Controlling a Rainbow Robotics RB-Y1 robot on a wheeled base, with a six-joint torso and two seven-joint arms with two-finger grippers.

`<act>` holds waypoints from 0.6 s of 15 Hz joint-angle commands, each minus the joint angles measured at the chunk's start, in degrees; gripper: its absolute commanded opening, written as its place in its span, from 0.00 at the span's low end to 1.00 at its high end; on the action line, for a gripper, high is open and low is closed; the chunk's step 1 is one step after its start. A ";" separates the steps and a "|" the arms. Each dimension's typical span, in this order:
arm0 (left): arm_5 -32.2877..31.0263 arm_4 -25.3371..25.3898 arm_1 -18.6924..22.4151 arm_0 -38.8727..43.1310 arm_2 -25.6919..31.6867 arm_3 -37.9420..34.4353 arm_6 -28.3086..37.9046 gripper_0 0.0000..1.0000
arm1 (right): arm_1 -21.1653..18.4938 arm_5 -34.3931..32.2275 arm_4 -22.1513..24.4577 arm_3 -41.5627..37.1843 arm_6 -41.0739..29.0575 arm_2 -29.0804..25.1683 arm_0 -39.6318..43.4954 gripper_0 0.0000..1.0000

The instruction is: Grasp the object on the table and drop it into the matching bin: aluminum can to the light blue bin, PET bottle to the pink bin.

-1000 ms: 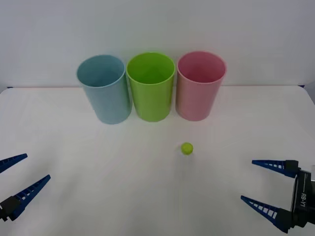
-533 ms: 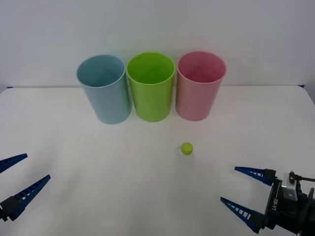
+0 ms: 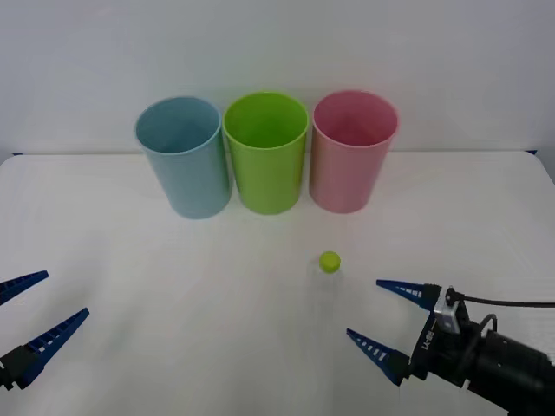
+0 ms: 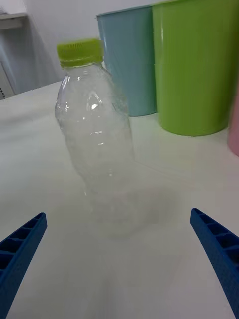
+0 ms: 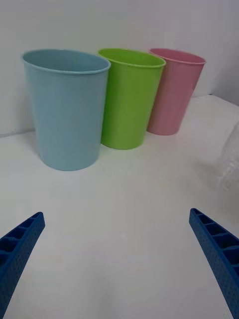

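White table (image 3: 130, 260): PET bottle (image 3: 329, 262) upright, just ahead of spread right jaws.

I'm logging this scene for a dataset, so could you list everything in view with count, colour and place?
PET bottle: one, clear with a yellow-green cap, upright on the table in front of the pink bin.
Light blue bin: one, pale blue, left end of the row at the back.
Green bin: one, green, middle of the row.
Pink bin: one, pale pink, right end of the row.
Table: one, white, under everything.
Left end effector: one, blue fingers, open, near left edge.
Right end effector: one, blue fingers, open, just short of the bottle.
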 commanded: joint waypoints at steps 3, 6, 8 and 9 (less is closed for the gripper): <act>0.00 0.00 0.00 0.00 0.00 0.00 0.00 1.00 | -0.09 6.43 1.51 0.03 0.29 5.76 -1.20 1.00; 0.00 0.00 0.00 0.00 0.00 0.00 0.00 1.00 | -0.09 11.70 1.51 0.03 0.29 10.07 -1.81 1.00; 0.00 0.00 0.00 0.00 0.00 0.00 0.00 1.00 | -0.09 14.96 1.51 0.03 0.29 12.35 -2.34 1.00; 0.00 0.00 0.00 0.00 0.00 0.00 0.00 1.00 | -0.09 16.45 1.51 0.03 0.29 13.58 -2.51 1.00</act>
